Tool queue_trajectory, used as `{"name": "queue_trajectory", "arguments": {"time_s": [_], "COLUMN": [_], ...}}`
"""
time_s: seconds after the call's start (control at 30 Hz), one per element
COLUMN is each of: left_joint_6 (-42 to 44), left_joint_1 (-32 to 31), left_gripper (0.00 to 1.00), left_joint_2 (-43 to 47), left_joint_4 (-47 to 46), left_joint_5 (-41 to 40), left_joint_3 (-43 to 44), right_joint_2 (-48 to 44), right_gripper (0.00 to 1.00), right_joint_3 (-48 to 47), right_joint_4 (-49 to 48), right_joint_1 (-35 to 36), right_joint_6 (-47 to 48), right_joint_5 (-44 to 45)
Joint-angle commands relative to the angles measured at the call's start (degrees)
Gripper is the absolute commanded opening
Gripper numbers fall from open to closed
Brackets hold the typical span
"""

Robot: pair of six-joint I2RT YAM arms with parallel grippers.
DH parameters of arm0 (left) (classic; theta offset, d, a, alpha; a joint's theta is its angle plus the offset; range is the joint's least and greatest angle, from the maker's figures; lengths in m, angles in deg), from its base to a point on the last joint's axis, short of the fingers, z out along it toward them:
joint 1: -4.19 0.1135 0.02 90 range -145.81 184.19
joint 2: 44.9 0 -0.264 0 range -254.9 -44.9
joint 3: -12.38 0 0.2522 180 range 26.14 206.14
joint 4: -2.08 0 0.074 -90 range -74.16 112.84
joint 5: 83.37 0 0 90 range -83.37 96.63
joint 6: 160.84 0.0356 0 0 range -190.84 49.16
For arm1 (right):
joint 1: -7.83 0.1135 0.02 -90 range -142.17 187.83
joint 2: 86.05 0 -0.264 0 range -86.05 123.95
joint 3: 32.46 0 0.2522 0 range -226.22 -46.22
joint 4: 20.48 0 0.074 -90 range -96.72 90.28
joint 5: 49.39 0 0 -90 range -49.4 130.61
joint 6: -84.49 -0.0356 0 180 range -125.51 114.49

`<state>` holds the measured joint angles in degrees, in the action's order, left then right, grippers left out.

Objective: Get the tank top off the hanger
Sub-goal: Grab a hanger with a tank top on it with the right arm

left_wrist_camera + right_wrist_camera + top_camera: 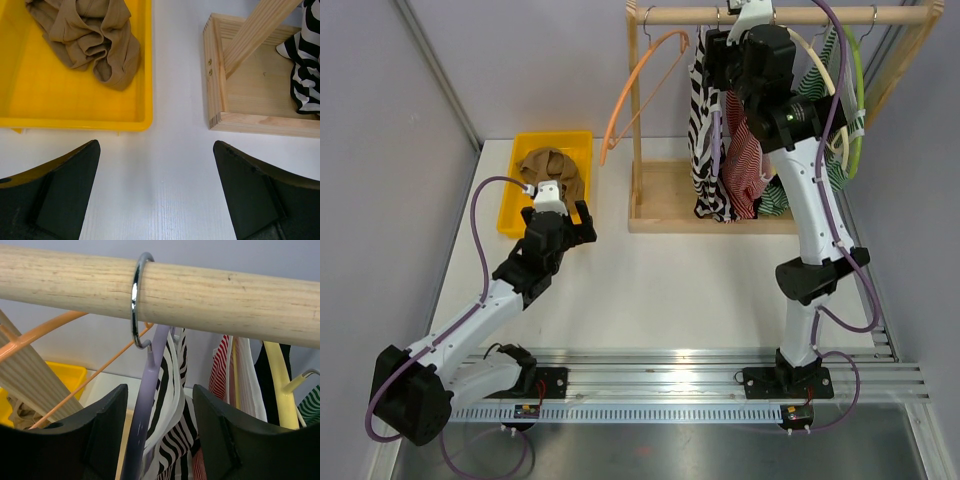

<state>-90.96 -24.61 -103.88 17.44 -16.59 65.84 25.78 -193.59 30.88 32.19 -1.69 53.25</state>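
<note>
so right gripper (159,395) is spread wide around the purple hanger (144,415) with the striped tank top (171,440); left gripper (155,145) gapes too, yellow bin (75,122) upper left.

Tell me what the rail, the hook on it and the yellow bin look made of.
Round pale rail: likely unfinished wood, grain showing. Shiny silver hook over it: probably polished metal, mirror glints. Yellow rectangular bin: seemingly moulded plastic, smooth, glossy.

A yellow bin (515,215) sits at the white table's (670,290) far left, holding a crumpled tan garment (552,170). Near its right stands a wooden rack (660,195). A bare orange hanger (40,331) hangs at its left end, with a red-striped garment (745,170) and a green-striped garment (775,200) farther right.
</note>
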Motion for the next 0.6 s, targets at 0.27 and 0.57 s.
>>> {"name": "queue_trajectory", "arguments": {"time_s": [0.27,0.57], "left_joint_6": [0.3,0.1], "left_joint_1": [-0.2,-0.3], "left_gripper": [0.99,0.99], "left_joint_2": [-1.5,-2.5], "left_joint_4": [-2.8,-2.9], "left_joint_5": [-1.2,-1.0], "left_joint_3": [-0.4,-0.2], "right_joint_2": [3.2,2.4], "right_gripper": [0.46,0.08], "right_joint_3": [-4.5,-4.3], "right_joint_4": [-1.0,-1.7], "right_joint_1": [-1.5,-1.5], "right_joint_6": [-1.8,-1.0], "right_joint_5": [-5.0,-5.1]}}
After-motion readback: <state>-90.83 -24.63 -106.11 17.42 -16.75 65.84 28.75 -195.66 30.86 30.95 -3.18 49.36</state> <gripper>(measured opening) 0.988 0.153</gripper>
